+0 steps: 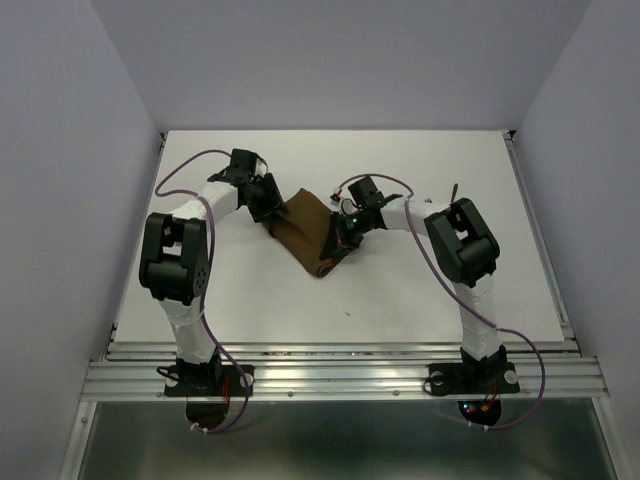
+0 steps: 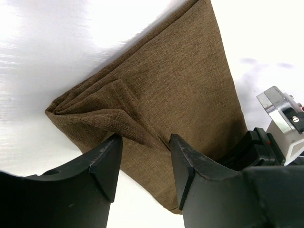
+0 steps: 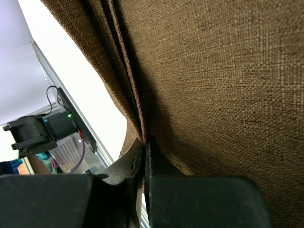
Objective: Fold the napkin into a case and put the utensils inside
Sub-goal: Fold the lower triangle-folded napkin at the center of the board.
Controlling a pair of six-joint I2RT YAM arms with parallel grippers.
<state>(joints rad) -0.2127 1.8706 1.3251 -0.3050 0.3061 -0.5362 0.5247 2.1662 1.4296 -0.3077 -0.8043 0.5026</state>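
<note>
The dark brown napkin (image 1: 303, 232) lies folded into a layered strip in the middle of the table. My left gripper (image 2: 145, 142) is open just over the strip's far left end, with cloth showing between its fingertips (image 2: 113, 145) and nothing pinched. My right gripper (image 3: 145, 144) is shut on the layered edge of the napkin (image 3: 213, 71) at the strip's right side, seen from above as the right gripper (image 1: 340, 236). A slim dark utensil (image 1: 453, 189) pokes out behind the right arm's elbow; I cannot tell whether it is the fork or the spoon.
The right arm's wrist (image 2: 280, 114) shows at the right edge of the left wrist view, close to the cloth. The white table (image 1: 400, 300) is bounded by a metal rail (image 1: 340, 375) at the front and grey walls at the sides.
</note>
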